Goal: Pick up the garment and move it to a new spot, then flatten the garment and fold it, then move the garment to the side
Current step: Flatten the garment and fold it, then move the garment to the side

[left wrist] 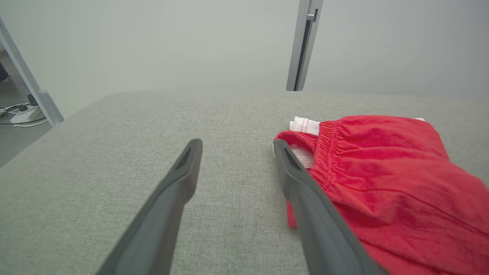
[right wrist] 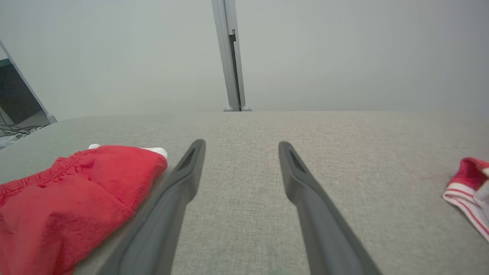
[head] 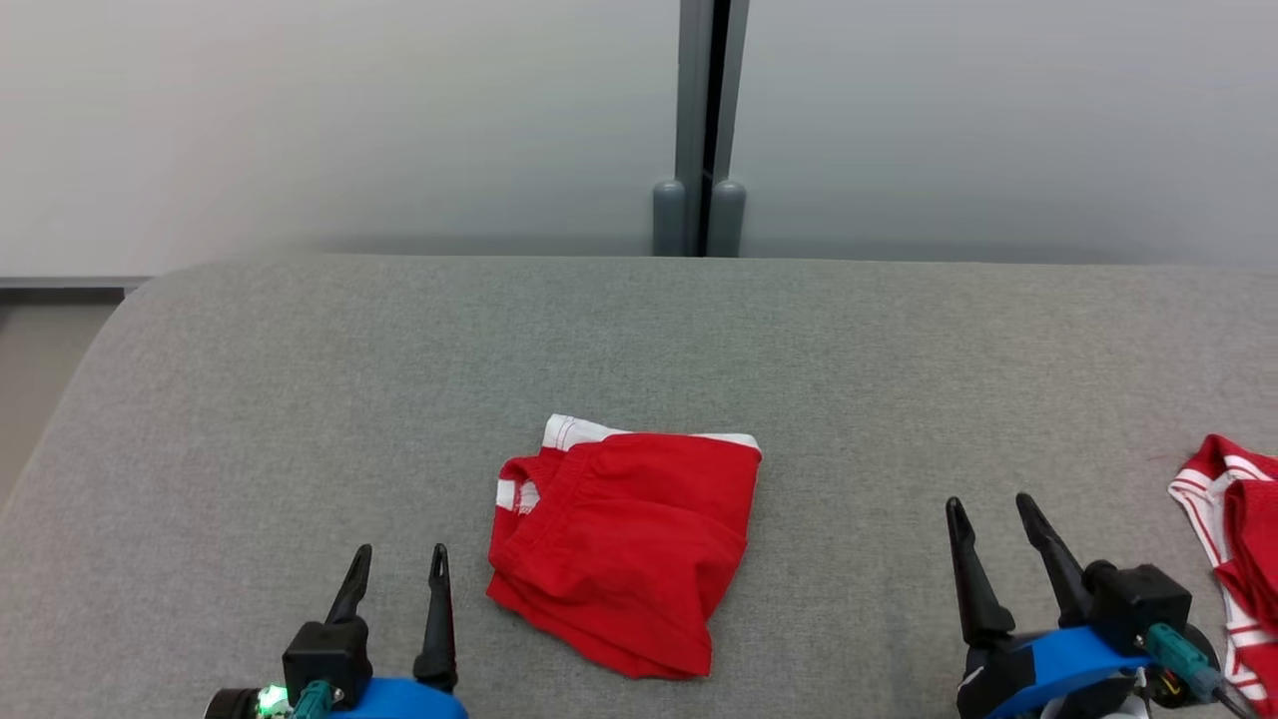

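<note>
Head view: red garment (head: 624, 549) with white trim lies bunched and roughly folded on the grey cloth-covered desk (head: 639, 340), near my edge, middle. My left end effector (head: 401, 549) sits just beside the garment's left side, fingers spread wide, nothing in it. My right end effector (head: 989, 501) is well apart from the garment on the right, also spread wide and empty. Second garment (head: 1233, 539), red with white stripes, lies at the far right edge. Grey post (head: 702, 130) behind the desk.

Left wrist view: left end effector (left wrist: 237, 144) is wide open over bare desk (left wrist: 114, 152). The garment (left wrist: 382, 172) lies along the right-hand finger; contact unclear. Cables (left wrist: 19, 114) on the floor at far left.

Right wrist view: right end effector (right wrist: 241, 144) is wide open and low over the desk (right wrist: 344, 152). Garment (right wrist: 68, 191) at lower left, second garment (right wrist: 466, 183) at the right edge.
</note>
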You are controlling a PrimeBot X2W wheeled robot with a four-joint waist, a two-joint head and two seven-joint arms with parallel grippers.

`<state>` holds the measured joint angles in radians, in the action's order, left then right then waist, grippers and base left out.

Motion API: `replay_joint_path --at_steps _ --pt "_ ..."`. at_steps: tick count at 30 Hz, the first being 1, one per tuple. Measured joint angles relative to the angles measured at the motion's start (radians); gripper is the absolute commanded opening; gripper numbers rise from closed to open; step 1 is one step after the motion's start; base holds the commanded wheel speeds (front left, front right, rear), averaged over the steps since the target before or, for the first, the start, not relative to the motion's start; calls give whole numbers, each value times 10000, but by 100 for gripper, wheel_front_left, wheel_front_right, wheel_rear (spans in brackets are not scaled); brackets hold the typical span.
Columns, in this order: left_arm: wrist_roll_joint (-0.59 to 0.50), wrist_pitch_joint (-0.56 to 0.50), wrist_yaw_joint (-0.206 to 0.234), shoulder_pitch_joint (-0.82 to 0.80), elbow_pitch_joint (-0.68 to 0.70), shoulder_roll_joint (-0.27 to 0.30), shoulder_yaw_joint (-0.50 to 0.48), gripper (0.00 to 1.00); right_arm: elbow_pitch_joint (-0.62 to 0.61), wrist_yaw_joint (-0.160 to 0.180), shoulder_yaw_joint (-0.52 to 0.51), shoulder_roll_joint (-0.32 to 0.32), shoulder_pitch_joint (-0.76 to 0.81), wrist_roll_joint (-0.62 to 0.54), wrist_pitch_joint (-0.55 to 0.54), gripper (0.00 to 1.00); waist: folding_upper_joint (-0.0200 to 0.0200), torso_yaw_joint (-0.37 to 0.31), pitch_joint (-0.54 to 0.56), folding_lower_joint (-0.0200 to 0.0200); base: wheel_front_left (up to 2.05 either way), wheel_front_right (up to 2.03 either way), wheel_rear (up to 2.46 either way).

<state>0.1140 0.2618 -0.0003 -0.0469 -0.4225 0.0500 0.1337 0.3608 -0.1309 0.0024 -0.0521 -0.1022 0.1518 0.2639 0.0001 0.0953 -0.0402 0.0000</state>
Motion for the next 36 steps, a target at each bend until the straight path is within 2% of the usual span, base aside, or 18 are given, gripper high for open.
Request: replay_joint_path --at_steps 9,14,16,20,26,36 --pt "-253 0 35 526 -242 2 -261 100 633 0 422 12 553 6 -2 100 -1 -703 426 -1 0 0 0" --pt "-259 0 27 556 -234 4 -272 100 759 2 671 8 582 280 -2 100 0 -760 415 -1 0 0 0" --pt "-244 -2 2 519 -207 2 -221 100 817 2 1101 2 554 546 0 100 -1 -704 337 -1 0 0 0" --pt "-125 0 -73 324 -132 6 -4 100 1317 2 2121 38 132 1057 -2 100 -1 -491 85 -1 0 0 0" --pt "-46 0 -230 -68 -173 2 334 100 2266 2 3168 29 -1360 2328 -2 100 0 173 -436 1 0 0 0" --pt "84 0 -349 -314 -219 8 466 100 4558 2 3902 27 -2799 3507 2 100 0 1486 -1113 1 0 0 0"
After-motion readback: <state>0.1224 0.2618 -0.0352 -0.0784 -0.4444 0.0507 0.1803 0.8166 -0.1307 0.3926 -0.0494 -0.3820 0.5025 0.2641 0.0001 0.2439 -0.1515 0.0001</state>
